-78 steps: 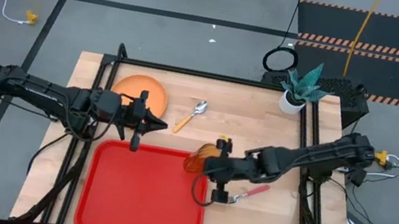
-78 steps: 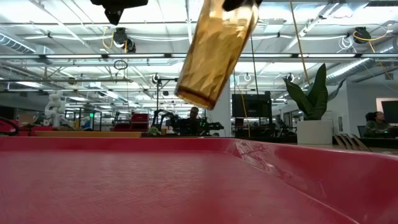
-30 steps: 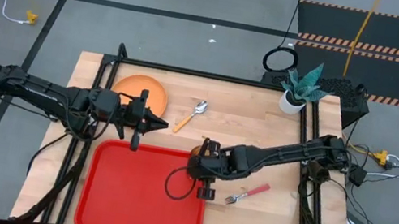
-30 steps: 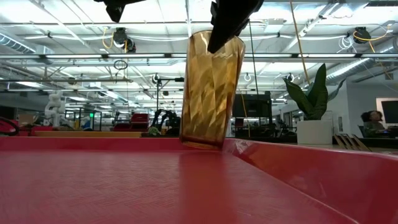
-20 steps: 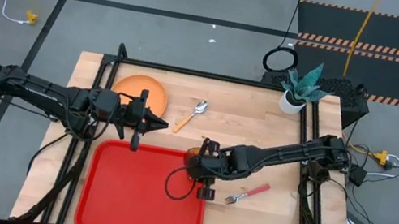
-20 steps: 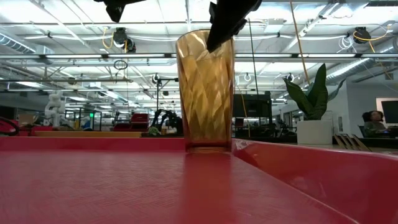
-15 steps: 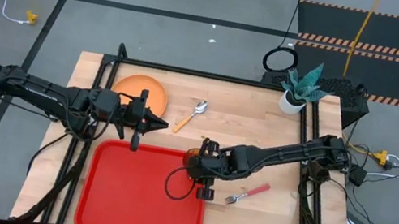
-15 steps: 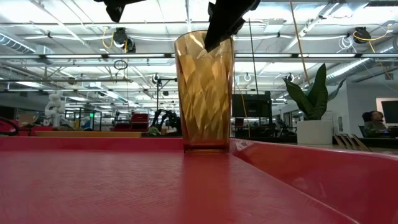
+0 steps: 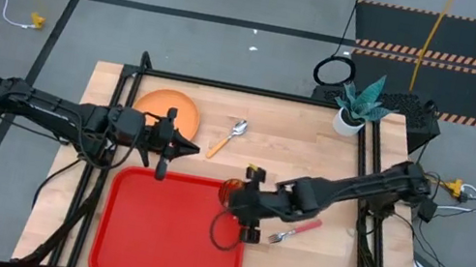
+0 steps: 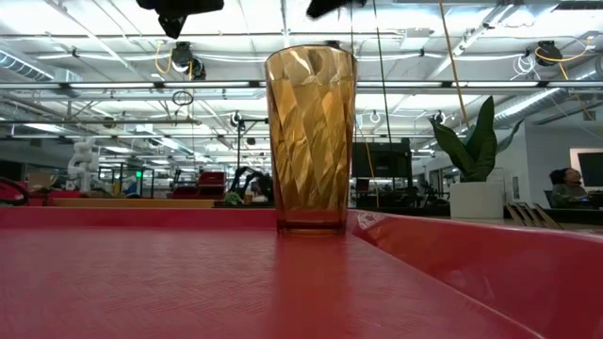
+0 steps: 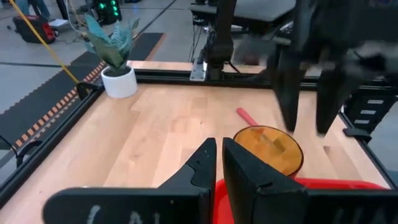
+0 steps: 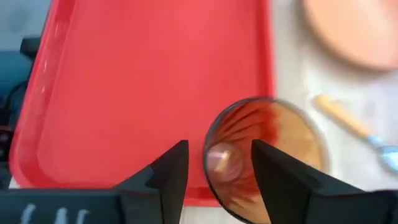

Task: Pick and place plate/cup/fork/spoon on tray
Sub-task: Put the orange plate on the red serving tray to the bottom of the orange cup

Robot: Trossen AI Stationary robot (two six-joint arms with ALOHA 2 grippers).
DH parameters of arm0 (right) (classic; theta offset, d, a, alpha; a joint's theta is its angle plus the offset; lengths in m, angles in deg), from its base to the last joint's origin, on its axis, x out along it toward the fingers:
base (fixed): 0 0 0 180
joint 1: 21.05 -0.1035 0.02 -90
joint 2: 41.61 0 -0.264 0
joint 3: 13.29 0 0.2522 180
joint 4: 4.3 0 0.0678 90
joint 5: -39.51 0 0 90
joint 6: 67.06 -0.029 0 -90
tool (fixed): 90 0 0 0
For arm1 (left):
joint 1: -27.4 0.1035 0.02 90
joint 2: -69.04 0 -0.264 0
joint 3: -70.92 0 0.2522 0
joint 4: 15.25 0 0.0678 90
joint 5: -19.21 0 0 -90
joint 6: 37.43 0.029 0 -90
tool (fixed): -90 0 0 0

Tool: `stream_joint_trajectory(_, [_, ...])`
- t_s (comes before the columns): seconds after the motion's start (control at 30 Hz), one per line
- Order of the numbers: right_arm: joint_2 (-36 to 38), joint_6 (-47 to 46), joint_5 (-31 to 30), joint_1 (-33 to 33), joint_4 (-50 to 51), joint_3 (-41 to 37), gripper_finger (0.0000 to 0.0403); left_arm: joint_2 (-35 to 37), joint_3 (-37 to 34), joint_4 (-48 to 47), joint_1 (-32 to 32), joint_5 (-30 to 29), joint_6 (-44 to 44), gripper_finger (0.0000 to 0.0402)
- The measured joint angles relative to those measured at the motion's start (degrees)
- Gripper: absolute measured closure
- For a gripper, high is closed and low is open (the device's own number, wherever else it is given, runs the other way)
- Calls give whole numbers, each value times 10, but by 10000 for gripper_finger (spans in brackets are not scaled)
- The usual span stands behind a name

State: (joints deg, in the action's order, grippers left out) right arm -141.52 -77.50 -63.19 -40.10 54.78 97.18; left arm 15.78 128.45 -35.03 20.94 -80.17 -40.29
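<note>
— Two arms over the tabletop [image 9: 294, 261]; which one is busy?
— The right. Its gripper [image 9: 244, 192] sits above the cup [image 9: 232, 191], which stands upright inside the tray [image 9: 151, 236], in the corner at about 1 o'clock on the tray. In the low view the cup [image 10: 311, 137] rests on the red floor with its rim free.
— Do the fingers have it?
— No. In the right wrist view the fingers [image 12: 168, 171] are spread apart, one outside the cup's rim and the other over its mouth [image 12: 267, 155] as seen from above, gripping nothing.
— And the left one?
— The left gripper [image 9: 179, 147] hangs near the tray's far edge, close to the plate. Its fingers [image 11: 199, 165] are nearly together, only a thin gap between them, with nothing held.
— Where is the rest?
— The plate [image 9: 168, 107] lies on the wood at about 11 o'clock from the tray. The spoon [image 9: 229, 136] is just at 3 o'clock from the plate, handle pointing toward the tray. The fork [image 9: 295, 229] lies on the wood at 3 o'clock from the cup, off the tray. A potted plant [image 9: 356, 105] stands at the far right corner.
</note>
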Motion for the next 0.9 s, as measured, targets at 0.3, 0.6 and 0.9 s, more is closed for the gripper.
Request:
stream_joint_trajectory(0.3, [105, -36, -153, -80, 31, 0, 215, 0, 0, -151, 1, -133, -60, 371])
stream_joint_trajectory(0.6, [161, -59, -262, -177, -12, -95, 215, -29, -7, -351, 8, -156, -223, 338])
stream_joint_trajectory(0.9, [210, -94, -260, -200, -85, -220, 215, -85, -84, -375, 3, -105, -289, 254])
